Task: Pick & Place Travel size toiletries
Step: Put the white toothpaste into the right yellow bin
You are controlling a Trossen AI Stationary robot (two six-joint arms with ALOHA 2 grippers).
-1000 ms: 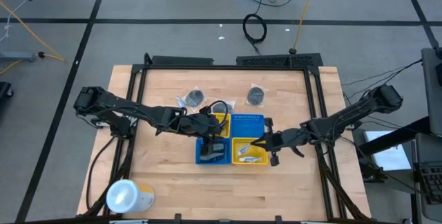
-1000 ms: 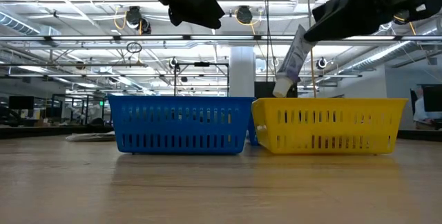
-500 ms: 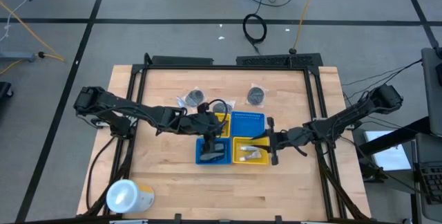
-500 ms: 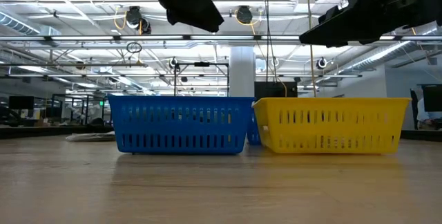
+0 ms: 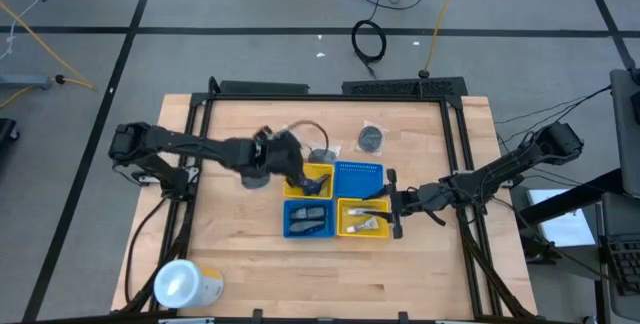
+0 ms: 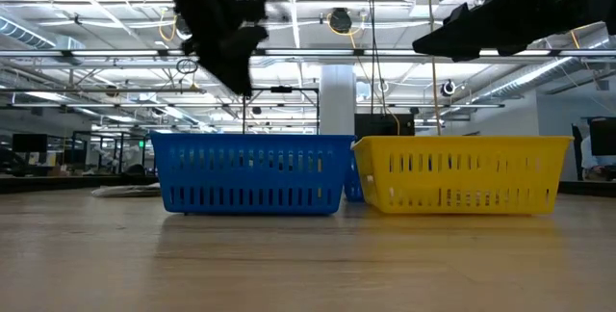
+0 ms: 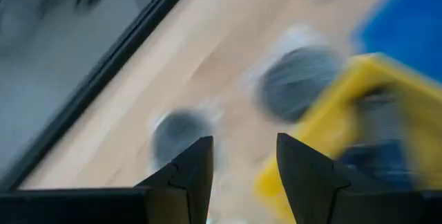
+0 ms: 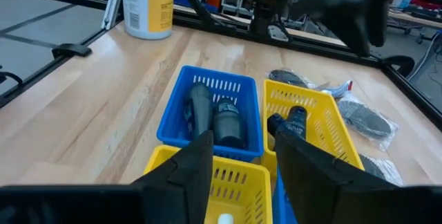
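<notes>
Four small trays stand in a square on the table. A white tube (image 5: 364,225) lies in the near right yellow tray (image 5: 345,207). Dark bottles (image 8: 213,117) lie in the near left blue tray (image 5: 289,226), and another one (image 8: 295,120) lies in the far left yellow tray (image 5: 322,172). Grey round pieces in clear wrappers (image 5: 372,139) (image 7: 300,82) (image 7: 179,134) lie on the table beyond the trays. My left gripper (image 5: 294,172) hangs open above the far left tray's corner, near the round pieces. My right gripper (image 5: 386,207) hovers open over the right rim of the near right yellow tray.
A large white-topped yellow cylinder (image 5: 186,284) stands at the table's near left corner. A black frame (image 5: 330,90) runs along the table's far edge and its sides. Bare wood lies in front of the trays.
My right gripper has opened and let go of the white tube, which has dropped into the near right yellow tray. My left gripper has swung away from the near left blue tray, toward the table's far left and the round pieces, and is still moving.
</notes>
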